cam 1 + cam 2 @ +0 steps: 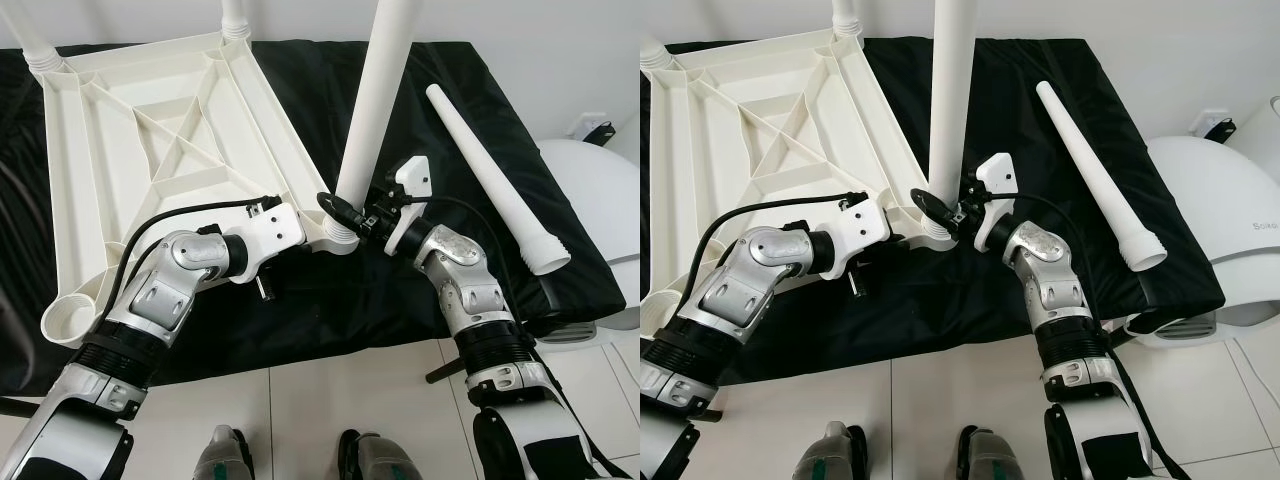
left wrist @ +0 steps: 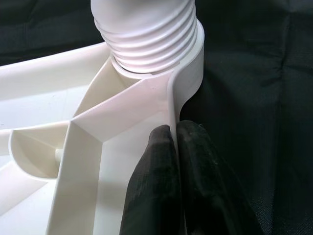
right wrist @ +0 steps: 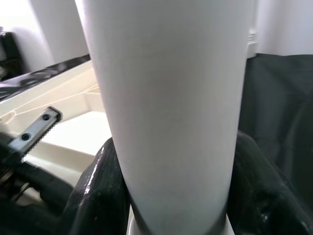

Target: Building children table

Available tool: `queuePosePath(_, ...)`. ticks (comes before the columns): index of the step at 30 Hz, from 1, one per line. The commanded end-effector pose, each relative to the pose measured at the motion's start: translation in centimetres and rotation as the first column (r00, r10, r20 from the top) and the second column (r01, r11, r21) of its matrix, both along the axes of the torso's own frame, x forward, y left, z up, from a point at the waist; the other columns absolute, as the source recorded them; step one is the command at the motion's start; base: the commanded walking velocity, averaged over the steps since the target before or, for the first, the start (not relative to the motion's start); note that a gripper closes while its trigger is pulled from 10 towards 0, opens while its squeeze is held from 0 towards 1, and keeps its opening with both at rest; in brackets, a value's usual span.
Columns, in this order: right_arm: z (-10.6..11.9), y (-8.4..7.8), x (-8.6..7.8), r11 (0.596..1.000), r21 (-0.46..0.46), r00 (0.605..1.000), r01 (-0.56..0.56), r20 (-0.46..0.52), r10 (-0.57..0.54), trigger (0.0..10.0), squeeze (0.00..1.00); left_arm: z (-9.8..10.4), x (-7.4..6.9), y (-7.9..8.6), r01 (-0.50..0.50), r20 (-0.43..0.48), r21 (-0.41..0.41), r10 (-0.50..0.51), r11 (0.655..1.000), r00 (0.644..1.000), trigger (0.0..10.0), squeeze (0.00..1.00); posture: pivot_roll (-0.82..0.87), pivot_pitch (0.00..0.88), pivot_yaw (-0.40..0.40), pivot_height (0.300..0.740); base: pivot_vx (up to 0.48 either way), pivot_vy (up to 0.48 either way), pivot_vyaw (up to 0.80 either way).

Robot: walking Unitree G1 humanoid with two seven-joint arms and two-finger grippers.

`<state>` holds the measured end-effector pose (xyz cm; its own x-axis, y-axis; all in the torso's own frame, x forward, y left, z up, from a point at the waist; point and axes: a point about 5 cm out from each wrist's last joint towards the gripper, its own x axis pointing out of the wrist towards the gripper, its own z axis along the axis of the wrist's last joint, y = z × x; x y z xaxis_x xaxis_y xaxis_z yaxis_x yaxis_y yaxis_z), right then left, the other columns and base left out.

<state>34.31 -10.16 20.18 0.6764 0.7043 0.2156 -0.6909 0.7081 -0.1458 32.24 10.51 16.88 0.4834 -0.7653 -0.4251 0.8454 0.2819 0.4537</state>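
Two tools clamped: right tool around upright leg; left tool pinching tabletop rim.

White tabletop upside-down on black cloth; leg upright in corner socket, spare leg lying beside.

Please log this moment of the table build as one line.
step: leg into corner socket | left gripper: shut on tabletop rim | right gripper: shut on upright leg | spare leg: on black cloth

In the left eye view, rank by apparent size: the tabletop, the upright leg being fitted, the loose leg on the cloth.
1. tabletop, clearly largest.
2. upright leg and loose leg: look alike; the upright one runs out of frame towards the camera, so no ranking.
Right gripper clasps the upright leg; left gripper pinches the tabletop's rim.
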Motion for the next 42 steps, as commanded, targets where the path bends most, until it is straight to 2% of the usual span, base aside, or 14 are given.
queuePosePath(1,0.5,-0.6,0.0,0.985,0.066,0.988,0.157,-0.011,-0.157,0.0,0.00,-4.6,-1.3,0.7,-0.012,-0.178,0.087,0.028,0.996,0.984,10.0,0.00,0.07,0.205,-0.031,0.740,0.000,0.000,0.00)
queuePosePath(3,0.5,-0.6,0.0,0.985,0.066,0.988,0.157,-0.011,-0.157,0.0,0.00,-4.6,-1.3,0.7,-0.012,-0.178,0.087,0.028,0.996,0.984,10.0,0.00,0.07,0.205,-0.031,0.740,0.000,0.000,0.00)
queuePosePath(6,0.1,-0.1,-0.7,0.967,0.084,0.971,0.240,-0.025,-0.239,0.0,0.00,-4.6,-1.3,0.8,-0.016,-0.178,0.086,0.031,0.996,0.983,10.0,0.00,0.07,0.207,-0.031,0.740,0.000,0.000,0.00)
queuePosePath(13,-0.5,0.5,-2.0,0.900,0.130,0.909,0.416,-0.078,-0.409,0.0,0.00,-4.6,-1.3,0.8,-0.016,-0.180,0.084,0.031,0.996,0.983,10.0,0.00,0.07,0.213,-0.033,0.740,0.000,0.000,0.00)
queuePosePath(16,-0.7,0.6,-2.5,0.864,0.137,0.875,0.484,-0.106,-0.473,0.0,0.00,-4.6,-1.3,0.8,-0.016,-0.180,0.084,0.031,0.996,0.983,10.0,0.00,0.07,0.214,-0.033,0.740,0.000,0.000,0.00)
queuePosePath(19,-0.9,0.3,-3.1,0.783,0.123,0.792,0.610,-0.127,-0.597,0.0,0.00,-4.6,-1.3,0.8,-0.017,-0.181,0.085,0.032,0.996,0.983,10.0,0.00,0.07,0.213,-0.033,0.740,0.000,0.000,0.00)
queuePosePath(20,-0.9,0.3,-3.2,0.772,0.123,0.782,0.623,-0.129,-0.610,0.0,0.00,-4.6,-1.3,0.8,-0.017,-0.180,0.086,0.032,0.996,0.983,10.0,0.00,0.07,0.212,-0.033,0.740,0.000,0.000,0.00)
queuePosePath(29,-0.9,0.3,-3.6,0.747,0.120,0.755,0.654,-0.150,-0.638,0.0,0.00,-4.6,-1.3,0.8,-0.019,-0.179,0.086,0.035,0.996,0.983,10.0,0.00,0.07,0.210,-0.035,0.740,0.000,0.000,0.00)
queuePosePath(30,-1.0,0.3,-3.6,0.738,0.103,0.743,0.667,-0.157,-0.650,0.8,0.00,-4.6,-1.3,0.8,-0.019,-0.180,0.086,0.035,0.996,0.983,10.0,0.00,0.07,0.209,-0.036,0.740,0.000,0.000,0.00)
queuePosePath(31,-1.0,0.3,-3.6,0.738,0.103,0.743,0.667,-0.157,-0.650,0.8,0.00,-4.6,-1.3,0.8,-0.019,-0.180,0.086,0.035,0.996,0.983,10.0,0.00,0.07,0.209,-0.036,0.740,0.000,0.000,0.00)
queuePosePath(32,-1.2,0.2,-3.6,0.730,0.091,0.733,0.678,-0.170,-0.659,3.6,0.00,-4.6,-1.3,0.8,-0.019,-0.180,0.086,0.034,0.996,0.983,10.0,0.00,0.07,0.209,-0.036,0.740,0.000,0.000,0.00)
queuePosePath(33,-1.3,0.1,-3.5,0.724,0.075,0.723,0.686,-0.177,-0.667,10.0,0.00,-4.6,-1.3,0.8,-0.019,-0.180,0.087,0.034,0.996,0.983,10.0,0.00,0.07,0.207,-0.036,0.740,0.000,0.000,0.00)
queuePosePath(38,-1.8,0.1,-3.5,0.708,0.019,0.698,0.706,-0.185,-0.691,10.0,0.00,-4.6,-1.3,0.8,-0.019,-0.178,0.087,0.035,0.996,0.983,10.0,0.00,0.07,0.201,-0.037,0.740,0.000,0.000,0.00)
queuePosePath(42,-2.1,0.5,-3.5,0.729,-0.012,0.717,0.684,-0.168,-0.676,10.0,0.00,-4.6,-1.2,0.8,-0.019,-0.175,0.089,0.034,0.996,0.984,10.0,0.00,0.07,0.196,-0.036,0.740,0.000,0.000,0.00)
